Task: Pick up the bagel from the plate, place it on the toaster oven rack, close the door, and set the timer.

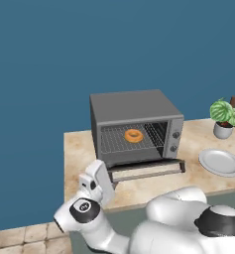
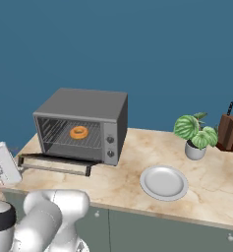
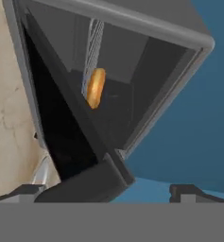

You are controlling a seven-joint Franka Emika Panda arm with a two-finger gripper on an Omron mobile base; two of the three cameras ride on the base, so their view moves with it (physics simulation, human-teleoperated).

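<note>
The bagel, a small orange-brown ring, already lies flat on the wire rack inside the toaster oven, a grey metal box standing on a beige marbled counter. The thing to handle now is the door, a wide flap of dark glass in a grey frame, folded down and out from the oven's lower front edge. It looks stiff and hinged along its base, probably light to swing; the glass would be slick, so the free outer edge or the thin handle bar seems the better place to push up from. In the hand view the door runs close across the picture, with the bagel seen edge-on beyond it. The gripper sits low at the door's left end, near the counter's front edge; its fingers stand well apart and appear to grip nothing, though whether one touches the door cannot be told. To the right lies the bare white plate, then a potted plant, then a knife block.
</note>
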